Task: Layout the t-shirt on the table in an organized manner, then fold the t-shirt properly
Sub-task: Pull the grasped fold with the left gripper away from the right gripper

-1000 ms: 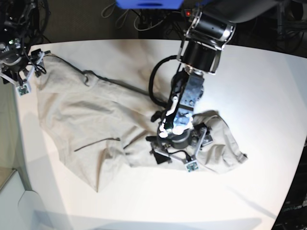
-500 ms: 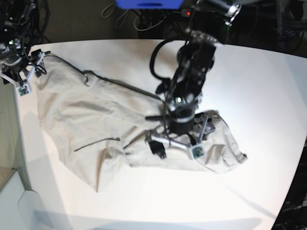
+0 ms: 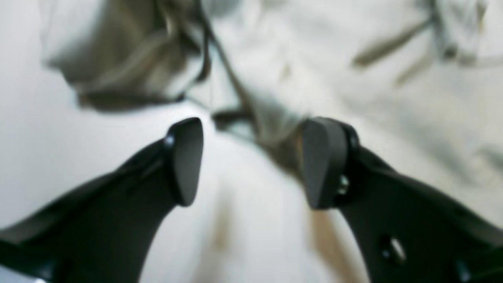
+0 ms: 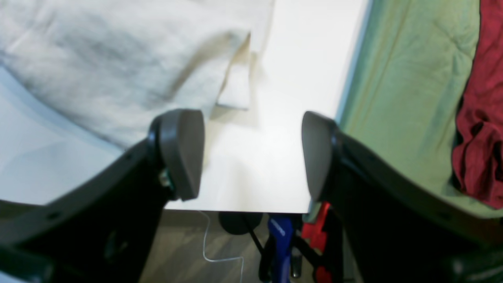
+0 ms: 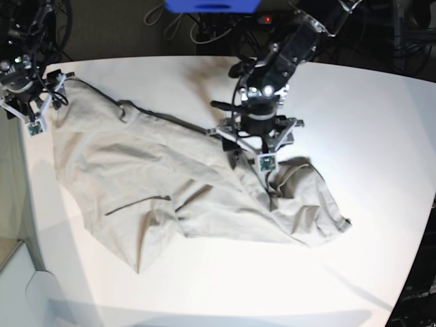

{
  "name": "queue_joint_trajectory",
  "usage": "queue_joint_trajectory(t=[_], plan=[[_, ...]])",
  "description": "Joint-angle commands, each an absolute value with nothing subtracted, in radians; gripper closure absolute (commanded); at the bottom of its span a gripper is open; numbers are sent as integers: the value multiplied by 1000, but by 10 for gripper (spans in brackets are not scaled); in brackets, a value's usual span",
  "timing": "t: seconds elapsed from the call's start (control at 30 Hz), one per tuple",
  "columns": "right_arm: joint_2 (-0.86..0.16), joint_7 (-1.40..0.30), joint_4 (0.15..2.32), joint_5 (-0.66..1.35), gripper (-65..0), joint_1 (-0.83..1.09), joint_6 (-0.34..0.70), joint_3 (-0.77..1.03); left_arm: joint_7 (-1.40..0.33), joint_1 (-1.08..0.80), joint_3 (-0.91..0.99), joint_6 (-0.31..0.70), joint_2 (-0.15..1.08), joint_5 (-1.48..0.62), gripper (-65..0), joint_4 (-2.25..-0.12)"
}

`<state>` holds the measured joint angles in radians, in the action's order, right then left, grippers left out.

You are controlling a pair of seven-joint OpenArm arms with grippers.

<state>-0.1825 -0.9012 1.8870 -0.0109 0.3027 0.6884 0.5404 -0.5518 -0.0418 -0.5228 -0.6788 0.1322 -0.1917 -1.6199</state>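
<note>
T-shirt: the plain light beige-grey cotton t-shirt is lying rumpled across the large smooth white table, running from the table's 10 o'clock corner to a bunched heap near 4 o'clock.
Layout so far: it is lying unspread, with creases and folded-over flaps, so I judge the laying-out step is just beginning.
What has just changed: the left gripper was hovering over the bunched end a second ago; now it is sitting higher and further toward 12 o'clock, over the shirt's upper edge.
Meaning for the task: the heap looks much as it did, so the arm is probably repositioning for a fresh hold and not dragging cloth along.
Left gripper state: its black jaws are standing apart in the left wrist view, with a dark fold of fabric at the inner face of one jaw; that view is blurred, so whether the fold is touching cannot be told, and nothing appears pinched.
Shirt relative to left gripper: cloth is spreading from directly beneath it toward 12 and 2 o'clock in the wrist view.
Right gripper: spread wide and empty, unmoved at the table's 10 o'clock corner.
Shirt relative to right gripper: a hem corner is lying at 11 o'clock, just beside one jaw, over bare table.
</note>
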Motion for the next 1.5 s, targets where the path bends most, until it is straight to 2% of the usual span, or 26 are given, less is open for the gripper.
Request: queue_joint_trajectory(t=[0.0, 0.47, 0.67, 1.07, 1.27, 1.3, 1.37, 1.47], plan=[[-199, -888, 1905, -7, -396, 300, 698, 545, -529, -27, -519, -698, 134, -182, -365, -1627], [-197, -888, 1905, -7, -396, 300, 698, 545, -529, 1, -533, -698, 130, -182, -366, -1623], [-197, -888, 1905, -7, -396, 300, 698, 545, -526, 65, -638, -698, 128, -182, -364, -1503], [-200, -886, 1903, -7, -396, 297, 698, 545, -519, 94, -634, -698, 94, -182, -362, -1468], [-199, -886, 1897, -7, -396, 278, 698, 545, -519, 136, -636, -698, 74, -182, -356, -1382], [-199, -886, 1897, -7, -396, 278, 698, 545, -519, 140, -636, -698, 74, -182, -338, -1380], [-199, -886, 1897, -7, -396, 278, 698, 545, -518, 140, -636, -698, 74, -182, -253, -1379], [-199, -886, 1897, -7, -396, 278, 698, 545, -518, 140, -636, -698, 73, -183, -51, -1379]])
